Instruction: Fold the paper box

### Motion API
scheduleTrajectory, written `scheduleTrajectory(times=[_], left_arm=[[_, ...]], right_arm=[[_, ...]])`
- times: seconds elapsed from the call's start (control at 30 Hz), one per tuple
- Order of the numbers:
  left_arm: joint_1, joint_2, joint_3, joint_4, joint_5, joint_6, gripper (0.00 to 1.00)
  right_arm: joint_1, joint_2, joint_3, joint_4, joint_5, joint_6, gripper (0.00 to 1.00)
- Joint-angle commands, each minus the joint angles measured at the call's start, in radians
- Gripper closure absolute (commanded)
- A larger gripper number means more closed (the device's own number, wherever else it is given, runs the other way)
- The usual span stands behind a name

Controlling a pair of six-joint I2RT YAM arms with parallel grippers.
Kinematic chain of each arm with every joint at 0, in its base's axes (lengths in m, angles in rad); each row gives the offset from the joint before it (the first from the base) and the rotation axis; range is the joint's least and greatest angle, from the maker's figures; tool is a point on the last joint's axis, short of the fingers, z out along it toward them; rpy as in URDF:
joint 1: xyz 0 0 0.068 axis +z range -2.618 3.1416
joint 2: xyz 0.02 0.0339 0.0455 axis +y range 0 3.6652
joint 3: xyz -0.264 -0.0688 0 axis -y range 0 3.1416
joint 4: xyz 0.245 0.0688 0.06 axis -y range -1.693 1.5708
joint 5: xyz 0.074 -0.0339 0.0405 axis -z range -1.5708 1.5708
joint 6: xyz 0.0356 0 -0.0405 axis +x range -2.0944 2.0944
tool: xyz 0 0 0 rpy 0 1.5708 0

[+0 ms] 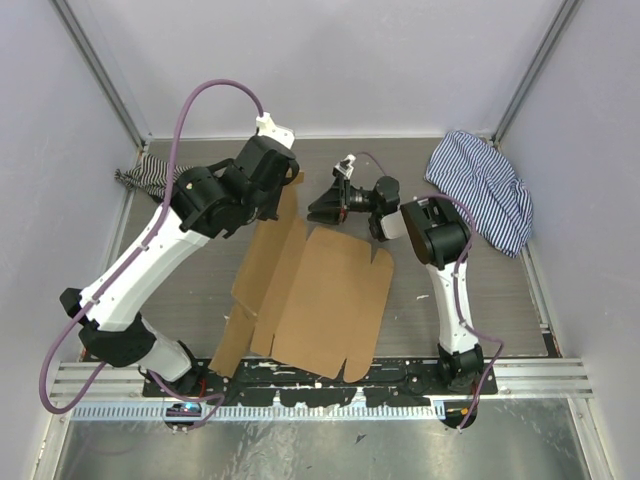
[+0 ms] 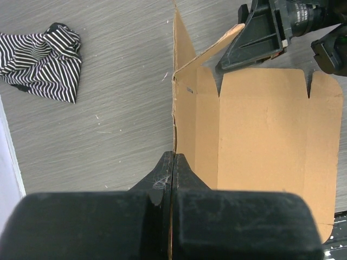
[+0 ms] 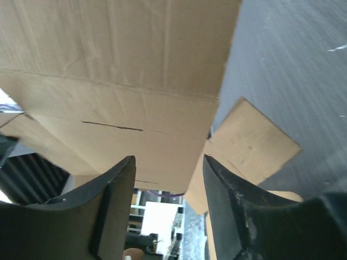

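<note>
In the top view the paper box [image 1: 325, 290] lies at the middle of the table [image 1: 490, 295], a plain brown die-cut sheet. Its wide panel lies flat, with notches cut into its 1 o'clock edge, and narrower creased strips tilt up along its 9 o'clock side. The left gripper [image 1: 285, 192] sits at the sheet's 11 o'clock corner. The right gripper [image 1: 322, 208] is just beside it at 12 o'clock, on the far edge. A small striped cloth [image 1: 140, 180] lies at the table's 10 o'clock and a larger striped cloth [image 1: 485, 190] at its 2 o'clock, both well apart from the card. The left wrist view shows what the overhead one hides: the left gripper [image 2: 172, 162] has its fingers pressed together on the thin edge of a side panel of the box [image 2: 265, 124], which stands upright and runs off toward 12 o'clock. The small cloth [image 2: 46, 59] lies at 10 o'clock and the right gripper [image 2: 241, 46] at 1 o'clock, beside a small raised flap. The right wrist view alone shows the right gripper [image 3: 169, 162] with its fingers [image 3: 116, 200] apart. The box [image 3: 119, 81] rises close ahead of it with a crease and a thin slit, and its lower edge shows in the gap. Whether either finger touches the card cannot be told.
</note>
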Motion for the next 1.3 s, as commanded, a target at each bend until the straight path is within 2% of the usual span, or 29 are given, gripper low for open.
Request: scheduleTrajectory(times=[0.0,0.1,0.13,0.2,0.5,0.9,1.27], left_arm=[[-0.002,-0.004,-0.012,0.032,0.031,-0.004,1.00],[-0.003,-0.032,-0.025,0.064,0.089,-0.003,1.00],[-0.003,-0.042,-0.031,0.077,0.104,-0.004,1.00],[-0.003,-0.056,-0.034,0.086,0.119,-0.006,1.00],[-0.003,-0.070,-0.027,0.081,0.126,-0.012,1.00],[-0.002,-0.072,-0.042,0.088,0.102,-0.009,1.00],[-0.002,-0.071,-0.066,0.077,0.074,-0.010,1.00]], right_arm=[[-0.005,-0.144,-0.025,-0.403,0.027,-0.468,0.38],[0.002,-0.189,0.131,-1.151,0.176,-1.030,0.31],[0.011,-0.184,0.188,-1.289,0.206,-1.122,0.30],[0.020,-0.161,0.255,-1.372,0.194,-1.185,0.29],[0.020,-0.124,0.263,-1.360,0.127,-1.214,0.27],[0.048,-0.198,0.087,-0.926,-0.036,-0.994,0.29],[0.048,-0.248,0.070,-0.920,-0.026,-0.997,0.33]])
